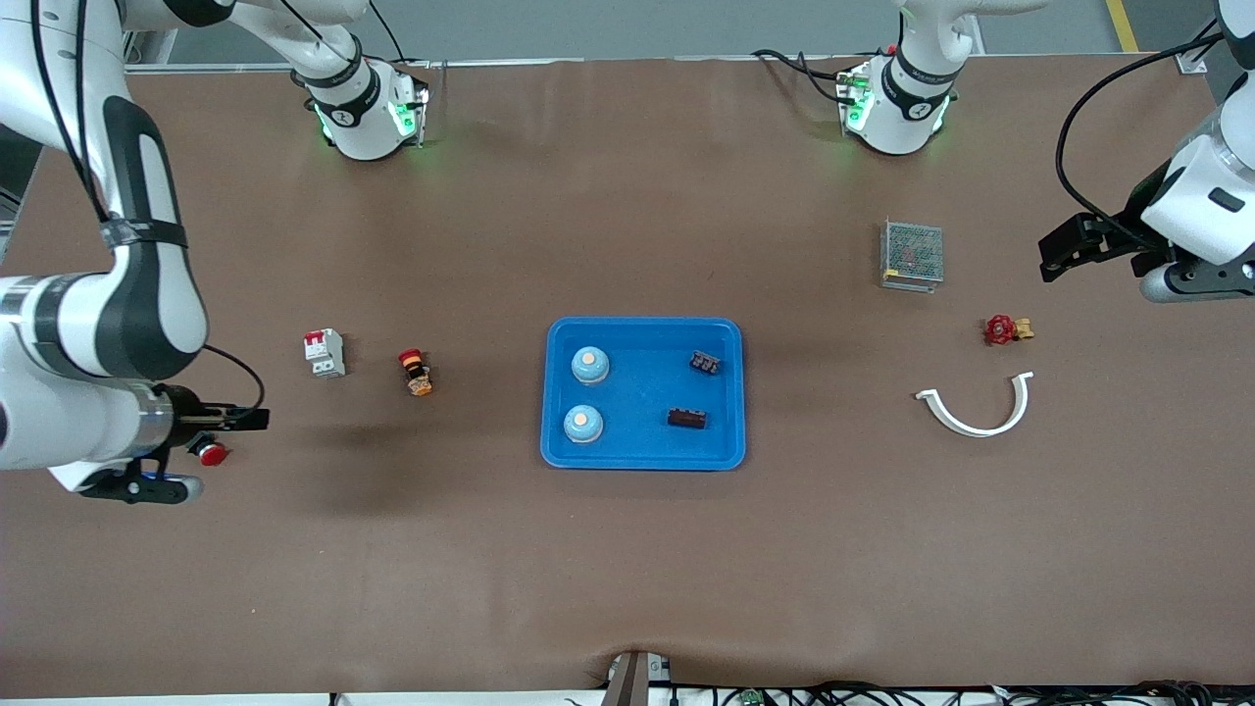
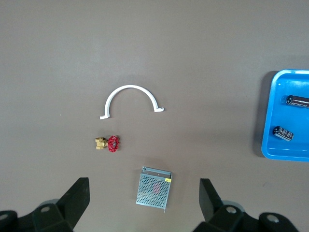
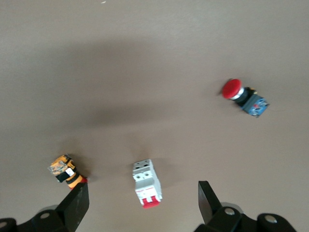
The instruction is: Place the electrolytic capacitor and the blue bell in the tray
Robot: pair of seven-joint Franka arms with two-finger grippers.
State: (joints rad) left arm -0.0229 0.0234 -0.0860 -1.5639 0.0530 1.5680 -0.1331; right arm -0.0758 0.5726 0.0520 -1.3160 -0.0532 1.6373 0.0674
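- You are looking at the tray (image 1: 643, 456) sitting mid-counter, flat on the brown counter (image 1: 627, 569), with four things lying in it.
- Two blue bells are resting dome-up in the half of the tray toward the right arm's end: one blue bell (image 1: 590, 365) farther from the front camera, the other bell (image 1: 583, 424) nearer to it, the two apart from each other.
- Two dark electrolytic capacitors are lying in the half toward the left arm's end: one capacitor (image 1: 704, 363) farther from the front camera, the second capacitor (image 1: 687, 419) nearer, on its side.
- Toward the right arm's end you are seeing an orange-and-black switch (image 1: 416, 373), then a white circuit breaker (image 1: 325, 353) with red levers, then a red mushroom button (image 1: 210, 452), all well apart from the tray.
- Toward the left arm's end a grey mesh box (image 1: 913, 255) is standing, with a red-handled brass valve (image 1: 1005, 329) and a white half-ring clamp (image 1: 977, 407) nearer the front camera.
- Your right hand (image 3: 142, 205) is hanging released and empty, fingers spread, over the counter just by the red mushroom button.
- Your left hand (image 2: 145, 205) is hanging released and empty too, fingers spread, over the counter's left-arm end near the valve.
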